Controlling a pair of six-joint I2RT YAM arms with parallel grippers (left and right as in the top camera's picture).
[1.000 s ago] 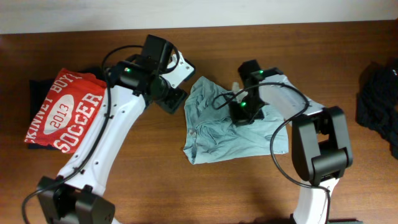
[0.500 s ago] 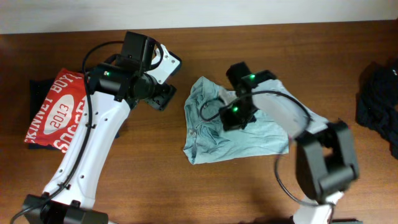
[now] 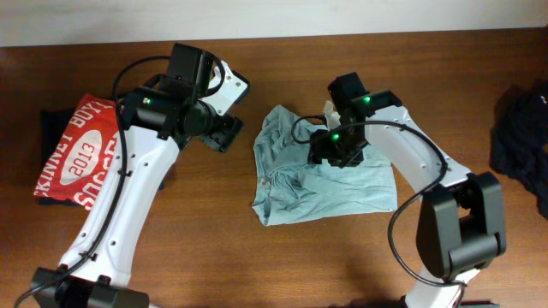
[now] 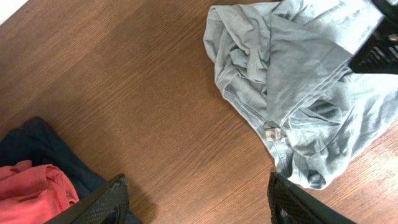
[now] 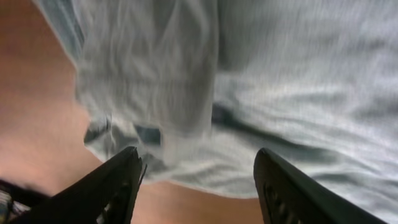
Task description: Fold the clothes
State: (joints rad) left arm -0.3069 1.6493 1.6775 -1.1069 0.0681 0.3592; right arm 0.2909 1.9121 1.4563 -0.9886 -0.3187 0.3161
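A crumpled pale grey-green garment (image 3: 317,180) lies mid-table, also spread in the left wrist view (image 4: 298,81) and filling the right wrist view (image 5: 249,81). My right gripper (image 3: 336,152) hovers over its upper middle, open, with nothing between the fingers (image 5: 121,180). My left gripper (image 3: 224,130) is open above bare wood, just left of the garment, its fingers (image 4: 102,202) wide apart. At the left lies a folded red shirt with white "SOCCER 2013" print (image 3: 86,154) on a dark garment (image 3: 51,120).
A dark blue pile of clothes (image 3: 522,145) lies at the right table edge. The wooden table (image 3: 257,257) ends at a white wall along the far side.
My right gripper has opened and let go of the grey-green garment, rising slightly. My left arm pulled back to the left, away from the garment, during the first half second.
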